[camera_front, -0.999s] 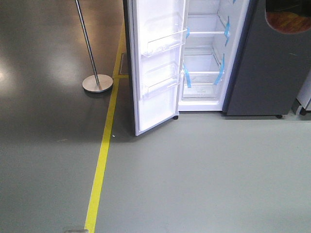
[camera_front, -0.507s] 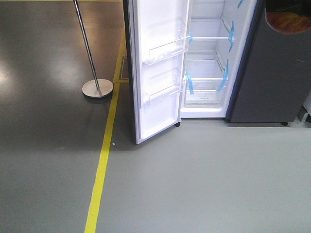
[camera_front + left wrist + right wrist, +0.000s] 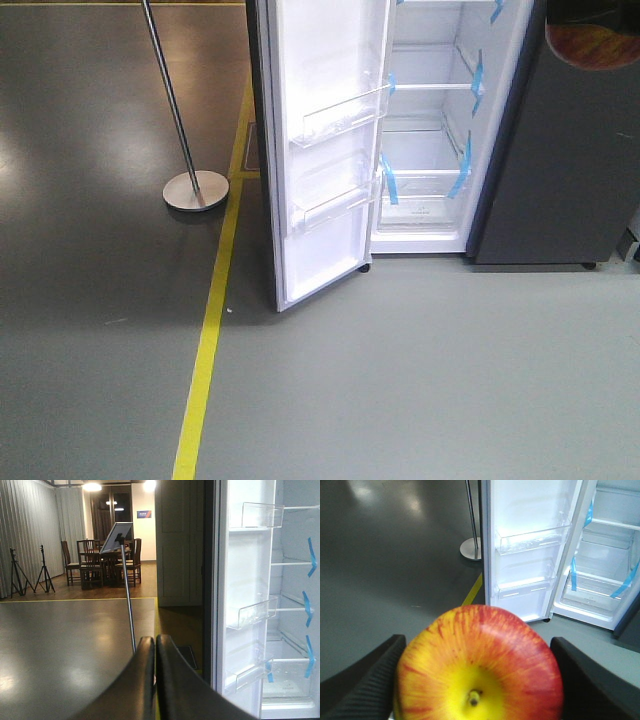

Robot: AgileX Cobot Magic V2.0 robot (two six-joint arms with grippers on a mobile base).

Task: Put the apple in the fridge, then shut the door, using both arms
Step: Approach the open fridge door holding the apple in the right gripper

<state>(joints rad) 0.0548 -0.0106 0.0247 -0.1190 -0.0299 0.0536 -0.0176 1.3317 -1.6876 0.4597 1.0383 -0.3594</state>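
In the right wrist view a red and yellow apple [image 3: 480, 665] fills the lower middle, stem dimple facing the camera, with my right gripper [image 3: 479, 677] shut on it, one black finger against each side. My left gripper [image 3: 155, 642] shows its two dark fingers pressed together with nothing between them. The fridge [image 3: 440, 130] stands ahead with white shelves and blue tape strips, its dark grey side panel [image 3: 560, 150] at right. Its door [image 3: 325, 150] hangs wide open to the left, white lining and clear bins facing me. Only my right gripper shows in the front view.
A metal pole on a round base [image 3: 195, 190] stands left of the door. A yellow floor line [image 3: 205, 350] runs toward the door's foot. Far off in the left wrist view are chairs and a table [image 3: 102, 560] and tripods [image 3: 30, 575].
The fridge and pole base have shifted down and grown slightly in the front view, so the view has drawn closer to the fridge.
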